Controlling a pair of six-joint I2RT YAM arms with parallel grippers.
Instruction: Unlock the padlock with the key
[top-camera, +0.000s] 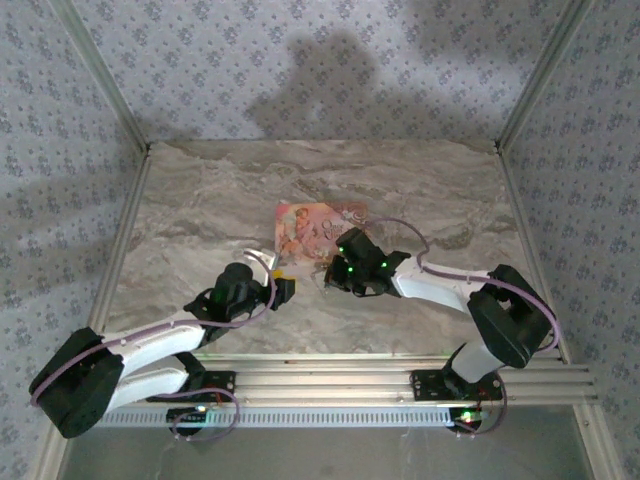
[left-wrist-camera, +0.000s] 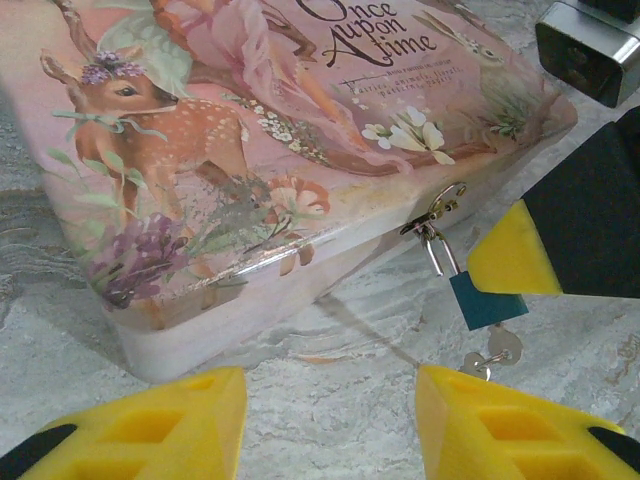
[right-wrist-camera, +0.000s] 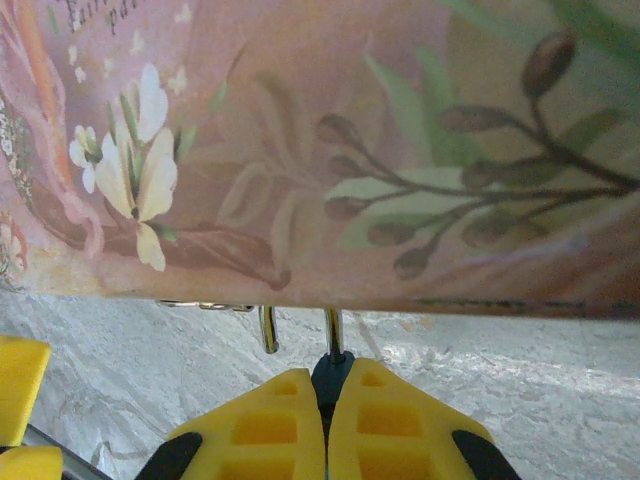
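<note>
Counting one padlock (left-wrist-camera: 487, 300), two keys (left-wrist-camera: 490, 353)

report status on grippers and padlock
right gripper shut on padlock, on hasp of pink box. keys just below it. left gripper open, empty. nothing blocking keys.

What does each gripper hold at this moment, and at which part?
The right gripper pinches the padlock by its dark body. The left gripper is open and holds nothing.

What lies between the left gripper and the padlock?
The left wrist view shows the keys just below the padlock, then bare table down to the left gripper.
</note>
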